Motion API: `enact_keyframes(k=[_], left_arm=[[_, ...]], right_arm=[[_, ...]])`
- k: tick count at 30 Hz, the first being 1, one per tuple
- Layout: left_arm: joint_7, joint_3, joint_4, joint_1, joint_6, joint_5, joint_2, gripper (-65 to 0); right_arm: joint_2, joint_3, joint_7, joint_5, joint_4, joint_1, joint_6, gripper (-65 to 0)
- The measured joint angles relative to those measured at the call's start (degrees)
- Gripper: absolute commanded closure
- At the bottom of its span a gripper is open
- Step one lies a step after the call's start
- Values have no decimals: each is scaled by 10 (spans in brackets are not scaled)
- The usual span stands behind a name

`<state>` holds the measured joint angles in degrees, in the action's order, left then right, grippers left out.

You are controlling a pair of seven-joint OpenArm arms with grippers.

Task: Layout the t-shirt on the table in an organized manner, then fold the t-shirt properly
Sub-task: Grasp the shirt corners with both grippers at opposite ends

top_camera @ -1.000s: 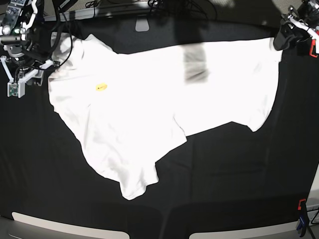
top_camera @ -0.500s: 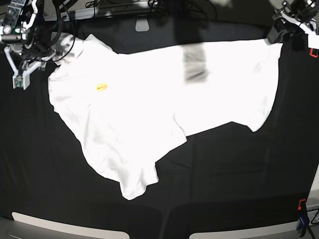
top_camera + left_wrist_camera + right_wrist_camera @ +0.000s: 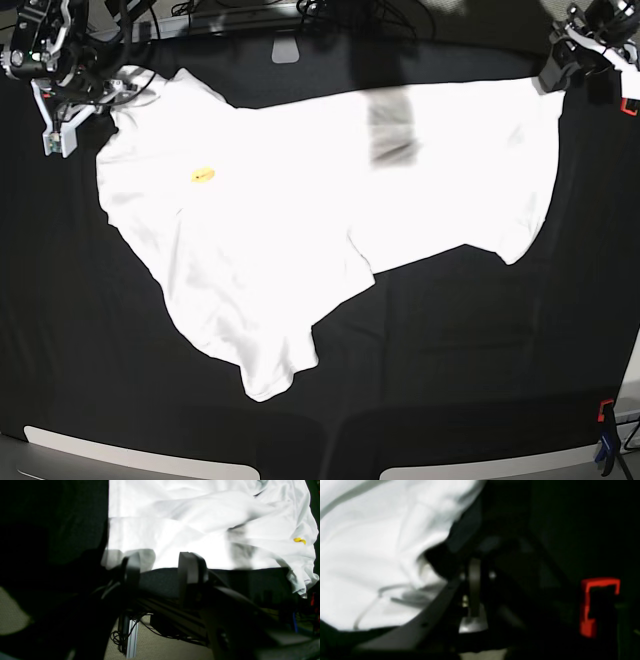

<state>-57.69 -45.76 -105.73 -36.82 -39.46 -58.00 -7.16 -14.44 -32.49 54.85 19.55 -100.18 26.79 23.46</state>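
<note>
The t-shirt (image 3: 300,200) lies spread on the black table (image 3: 480,360) with its plain white side up — a small yellow tag (image 3: 203,175) is the only colour on it. I'd say the laying-out is mostly done but not tidy: the cloth sits as a wide, skewed shape, with one lobe trailing toward the near edge and ripples near both far corners. No fold has been made yet, so the whole folding part looks left to do.

Its long axis runs across the table, side to side in the base view, tilted so the end nearer the right arm hangs lower toward the front. Which end is collar and which is hem I can't tell for sure.

The left gripper (image 3: 160,567) hovers just off the far edge of the shirt, fingers (image 3: 191,567) parted with nothing between them — released. The right gripper (image 3: 60,120) is at the opposite far corner beside the cloth; its wrist view is too dark and blurred to judge whether it is parted or clenched
</note>
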Motion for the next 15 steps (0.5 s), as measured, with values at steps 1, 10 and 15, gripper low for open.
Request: enact_keyframes(k=[1, 10, 15], left_arm=[[0, 0, 0, 0, 0, 0, 0, -193], [0, 0, 0, 0, 0, 0, 0, -139], [11, 0, 0, 0, 0, 0, 0, -139]], right_arm=[[0, 0, -6, 0, 0, 0, 2, 0], [5, -31, 5, 4, -68, 2, 61, 0], [2, -97, 9, 85, -103, 0, 61, 0]])
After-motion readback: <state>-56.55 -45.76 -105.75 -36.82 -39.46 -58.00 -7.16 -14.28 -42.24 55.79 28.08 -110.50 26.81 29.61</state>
